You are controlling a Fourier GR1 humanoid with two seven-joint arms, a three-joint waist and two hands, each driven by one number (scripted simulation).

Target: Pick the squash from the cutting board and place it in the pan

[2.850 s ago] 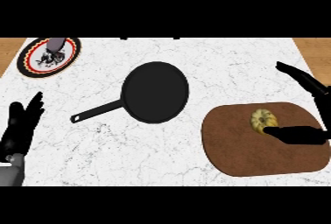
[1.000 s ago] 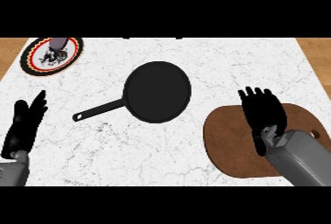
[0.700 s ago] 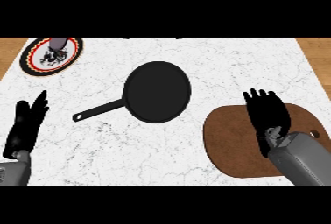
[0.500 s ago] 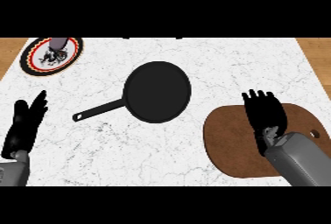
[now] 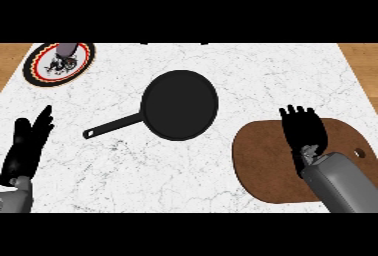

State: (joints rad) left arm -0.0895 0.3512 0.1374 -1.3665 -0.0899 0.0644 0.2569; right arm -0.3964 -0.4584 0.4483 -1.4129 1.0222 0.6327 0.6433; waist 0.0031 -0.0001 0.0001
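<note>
Right robot hand [image 5: 303, 129] over the cutting board [image 5: 266, 160], fingers pointing away toward the far edge of the tabletop [image 5: 244, 65], back of the hand facing up. Squash not visible anywhere; probably hidden under that hand, on the board's far half, but not confirmable. The fingers are slightly apart; whether they are wrapped on the squash: impossible to tell from this angle. Squash's long axis likewise unreadable. Pan [image 5: 179, 111] up and to the left of the board, well apart from it, bowl nearest the board and handle trailing away toward the lower left. Right hand clearly the nearer one to the board. Left robot hand [image 5: 28, 145] at the left edge, fingers straight and upright, resting, apart from everything. Likely next: a grasp and lift, then a carry leftward and away across bare marble. Patterned plate [image 5: 59, 62] in the far left corner, out of that path. Board's far-left rim and pan's right rim the only edges to cross.
</note>
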